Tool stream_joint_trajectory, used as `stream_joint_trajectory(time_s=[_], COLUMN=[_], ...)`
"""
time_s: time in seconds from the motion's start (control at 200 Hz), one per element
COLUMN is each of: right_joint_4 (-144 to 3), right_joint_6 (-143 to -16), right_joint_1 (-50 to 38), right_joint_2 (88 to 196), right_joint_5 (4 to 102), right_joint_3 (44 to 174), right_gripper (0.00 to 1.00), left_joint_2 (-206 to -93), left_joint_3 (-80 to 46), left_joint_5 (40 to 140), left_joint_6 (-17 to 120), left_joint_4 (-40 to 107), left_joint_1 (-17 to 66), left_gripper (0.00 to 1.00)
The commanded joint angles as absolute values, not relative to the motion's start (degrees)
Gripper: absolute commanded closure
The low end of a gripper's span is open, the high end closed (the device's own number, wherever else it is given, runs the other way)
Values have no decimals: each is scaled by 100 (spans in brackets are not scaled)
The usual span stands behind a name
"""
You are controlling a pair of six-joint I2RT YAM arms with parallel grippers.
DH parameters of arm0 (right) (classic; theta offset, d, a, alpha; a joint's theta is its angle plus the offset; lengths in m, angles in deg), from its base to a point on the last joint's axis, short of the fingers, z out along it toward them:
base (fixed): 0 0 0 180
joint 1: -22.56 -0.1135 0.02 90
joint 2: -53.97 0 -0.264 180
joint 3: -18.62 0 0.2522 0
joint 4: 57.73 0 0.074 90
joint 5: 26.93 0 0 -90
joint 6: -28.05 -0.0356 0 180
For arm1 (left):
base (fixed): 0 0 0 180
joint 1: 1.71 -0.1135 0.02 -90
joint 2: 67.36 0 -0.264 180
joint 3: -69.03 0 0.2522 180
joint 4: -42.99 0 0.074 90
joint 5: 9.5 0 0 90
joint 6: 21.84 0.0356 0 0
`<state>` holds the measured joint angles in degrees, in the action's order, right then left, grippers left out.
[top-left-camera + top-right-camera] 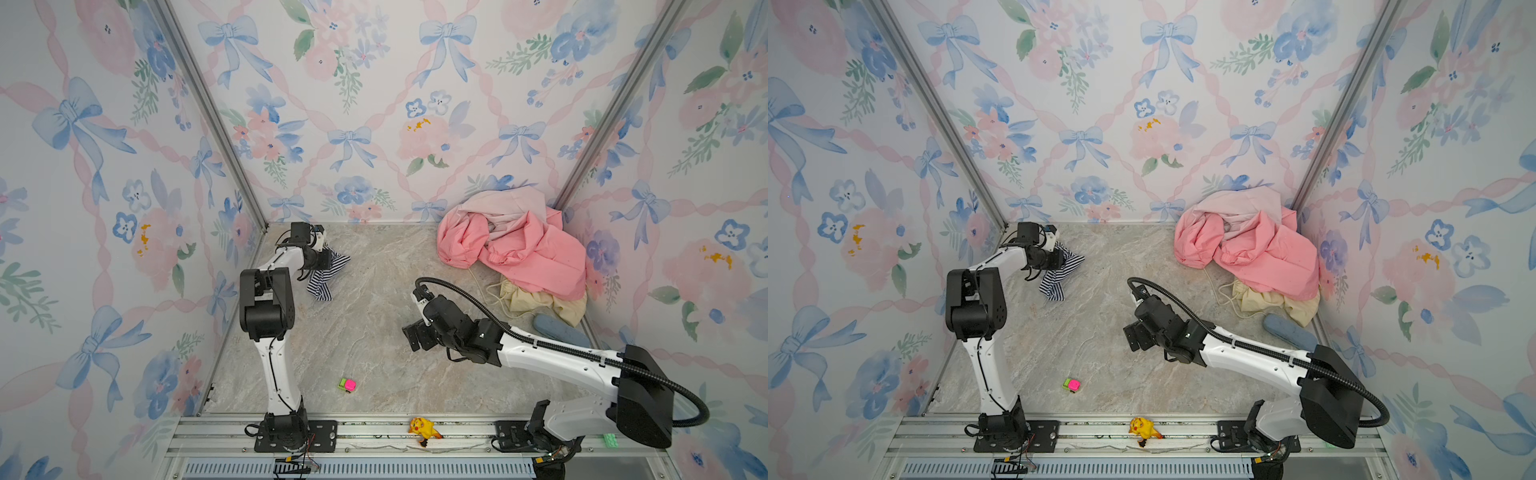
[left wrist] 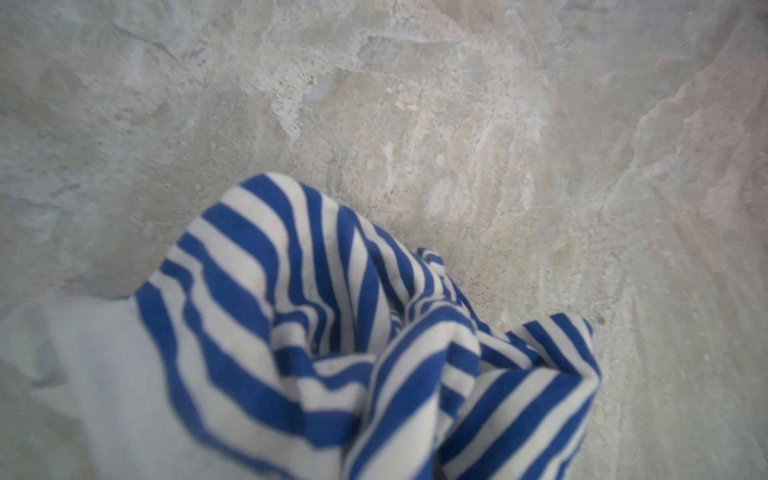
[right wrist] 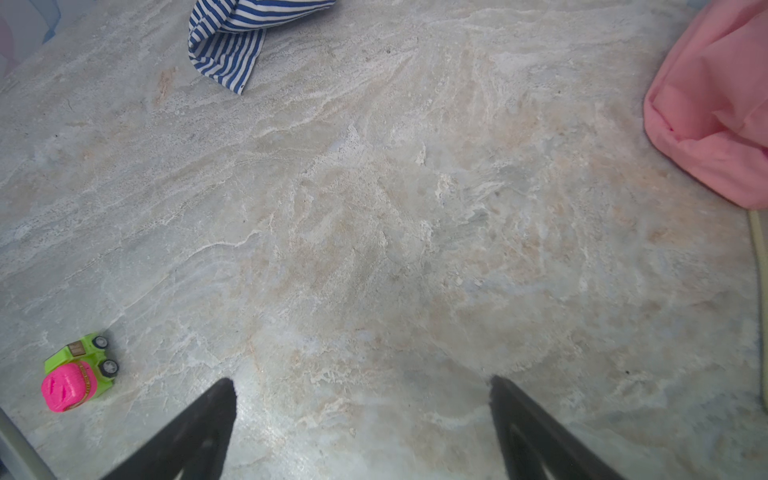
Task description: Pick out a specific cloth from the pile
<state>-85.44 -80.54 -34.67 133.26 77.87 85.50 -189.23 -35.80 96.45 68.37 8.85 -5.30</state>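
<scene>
The cloth [image 1: 328,278], striped navy and white, hangs crumpled at the back left of the marble floor, far from the pile. My left gripper [image 1: 327,259] is shut on the cloth's upper part. In the left wrist view the cloth [image 2: 291,332] fills the near field and hides the fingers. The pile [image 1: 523,245] of salmon-pink, pale pink and cream-yellow fabric sits in the back right corner in both top views. My right gripper [image 3: 361,386] is open over bare floor at mid-right, holding nothing. From the right wrist I see the cloth [image 3: 228,41] and the pile's pink edge [image 3: 715,112].
A green and pink toy car [image 1: 347,384] stands near the front of the floor. A yellow figure [image 1: 424,430] lies on the front rail. A blue-grey oblong object [image 1: 557,328] lies by the right wall below the pile. Flowered walls close in three sides.
</scene>
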Motion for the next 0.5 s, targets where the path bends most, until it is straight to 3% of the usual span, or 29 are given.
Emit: stream_joint_trajectory(time_s=[0.0, 0.215, 0.38, 0.495], right_joint_4=[-8635, -8604, -8609, -8616], right_joint_6=[-8128, -8141, -8128, -8111], right_joint_1=[-3561, -3587, -3628, -3627], right_joint_2=[13255, 13329, 13369, 13420], right_joint_5=[7878, 7878, 7880, 7887], right_joint_3=[8568, 8606, 8625, 8668], right_gripper=[3, 3, 3, 3], left_joint_2=[-18409, -18154, -17969, -17874], left_joint_3=[-4003, -4409, -4594, -4154], left_joint_5=[9758, 10632, 9556, 8867], left_joint_6=[6413, 5610, 5793, 5691], left_joint_4=[830, 1112, 1245, 2294], left_joint_1=[-575, -591, -543, -471], left_gripper=[100, 100, 100, 100])
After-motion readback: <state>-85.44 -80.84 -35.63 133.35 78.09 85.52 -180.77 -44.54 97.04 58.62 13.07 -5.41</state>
